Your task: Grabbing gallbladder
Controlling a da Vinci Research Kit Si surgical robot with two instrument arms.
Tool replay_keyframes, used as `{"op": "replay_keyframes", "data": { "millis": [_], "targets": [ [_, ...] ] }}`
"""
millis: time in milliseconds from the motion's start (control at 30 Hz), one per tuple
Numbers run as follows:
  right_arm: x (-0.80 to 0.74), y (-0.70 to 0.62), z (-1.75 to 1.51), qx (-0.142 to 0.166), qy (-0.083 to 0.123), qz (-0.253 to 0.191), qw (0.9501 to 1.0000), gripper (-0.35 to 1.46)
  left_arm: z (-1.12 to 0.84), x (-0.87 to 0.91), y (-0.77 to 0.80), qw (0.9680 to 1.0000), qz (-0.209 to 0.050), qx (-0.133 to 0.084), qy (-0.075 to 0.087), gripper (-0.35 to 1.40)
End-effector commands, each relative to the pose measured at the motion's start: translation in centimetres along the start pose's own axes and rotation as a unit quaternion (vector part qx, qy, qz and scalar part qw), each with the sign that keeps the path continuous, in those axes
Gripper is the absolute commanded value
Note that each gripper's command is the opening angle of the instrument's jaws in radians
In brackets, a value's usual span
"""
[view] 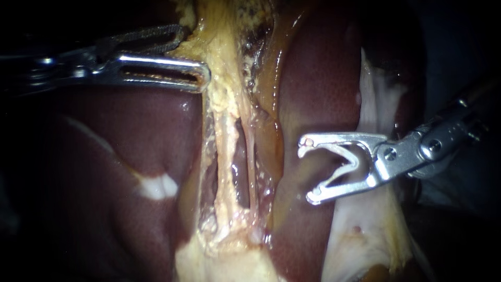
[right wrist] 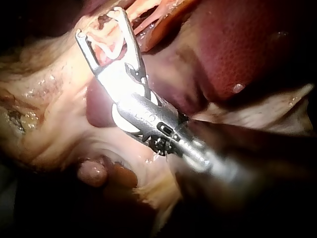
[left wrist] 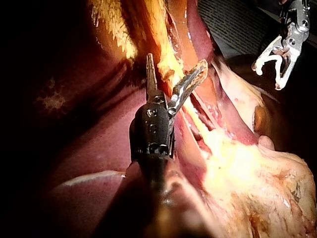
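Gallbladder [view: 223, 52] btwn L instrument [view: 194, 55], wide open, R instrument [view: 308, 171] holding clip [view: 347, 166]

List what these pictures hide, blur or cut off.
Endoscope view: left instrument shaft lost in darkness.
Right wrist view: right instrument shaft blurred near the camera.
Left wrist view: liver mostly in darkness; clip too small for detail.
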Motion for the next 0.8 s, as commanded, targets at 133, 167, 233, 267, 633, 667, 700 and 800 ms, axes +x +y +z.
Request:
{"op": "replay_keyframes", "data": {
  "millis": [133, 167, 233, 267, 633, 667, 700, 800],
  "targets": [
    [0.0, 0.0, 0.0, 0.0, 0.0, 0.0, 1.0, 0.45, 0.06, 0.0, 0.01, 1.0, 0.0, -0.002, 0.0, 0.74],
    [0.0, 0.0, 0.0, 0.0, 0.0, 0.0, 1.0, 0.45, 0.08, 0.01, 0.01, 1.0, 0.0, -0.002, 0.0, 0.71],
    [0.01, 0.0, 0.0, 0.0, 0.0, 0.0, 1.0, 0.45, 0.09, 0.03, 0.02, 1.0, 0.003, -0.002, -0.001, 0.68],
    [0.01, -0.01, 0.0, 0.0, 0.0, 0.0, 1.0, 0.45, 0.09, 0.04, 0.03, 1.0, 0.001, -0.003, 0.002, 0.66],
    [0.01, -0.01, 0.0, 0.0, 0.0, 0.0, 1.0, 0.45, 0.06, 0.08, 0.14, 0.9993, -0.027, -0.009, 0.023, -0.35],
    [0.01, -0.01, 0.0, 0.0, 0.0, 0.0, 1.0, 0.45, 0.05, 0.08, 0.14, 0.9993, -0.026, -0.011, 0.026, -0.35],
    [0.01, -0.01, 0.0, 0.0, 0.0, 0.0, 1.0, 0.45, 0.04, 0.07, 0.13, 0.9991, -0.029, -0.014, 0.027, -0.35],
    [0.01, -0.01, 0.0, 0.0, 0.0, 0.0, 1.0, 0.45, 0.02, 0.07, 0.11, 0.9988, -0.029, -0.02, 0.034, -0.35]
  ]
}}
